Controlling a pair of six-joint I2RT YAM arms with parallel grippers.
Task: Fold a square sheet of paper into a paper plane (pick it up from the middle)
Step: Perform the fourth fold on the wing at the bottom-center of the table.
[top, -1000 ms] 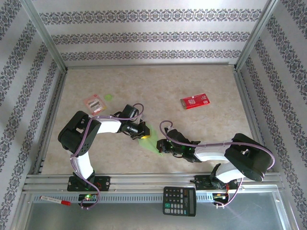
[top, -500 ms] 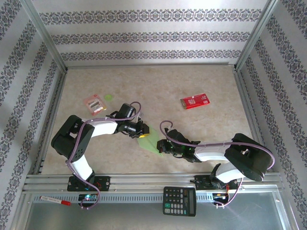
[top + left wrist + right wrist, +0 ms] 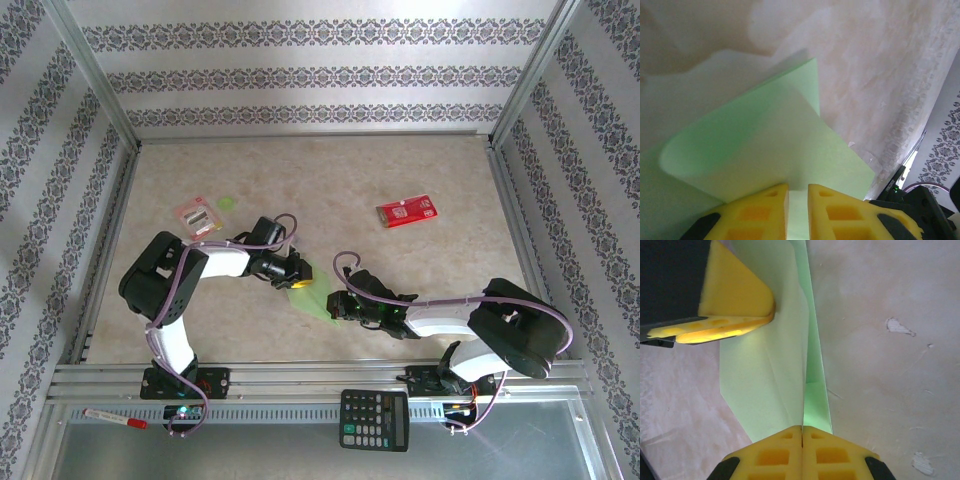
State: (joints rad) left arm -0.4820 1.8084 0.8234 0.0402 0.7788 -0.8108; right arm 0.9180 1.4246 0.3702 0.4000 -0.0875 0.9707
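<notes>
Left gripper (image 3: 298, 278) is low over the desk (image 3: 400, 170), left of centre. In the left wrist view its jaws stand a slit apart with green showing in the gap, so they are not clamped. In the right wrist view one of its yellow fingers (image 3: 735, 305) lies on the square sheet of paper (image 3: 318, 297). The sheet lies flat on the desk between the two grippers, already a narrower creased shape: one flap is doubled over, and a long crease runs toward the right gripper (image 3: 338, 303). The right jaws are closed tight, tips at the near end of that crease. I cannot tell whether they pinch the edge or only press on it. Judgement: mid-fold, an early lengthwise or corner fold being flattened, and no dart shape yet. The next move calls for one gripper to pin the sheet while the other runs along the crease or lifts the next flap. Thin paper will slide or buckle if the pinning hold slackens. Surroundings: a red-capped marker (image 3: 115, 419) on the near rail, a small pinkish packet (image 3: 197, 216) and a tiny green disc (image 3: 226, 202) beyond the left arm, a calculator (image 3: 374, 420) on the rail, and a red packet (image 3: 405, 212) far right of centre. All are well apart from the sheet. The crowding comes from the two grippers close together over it.
</notes>
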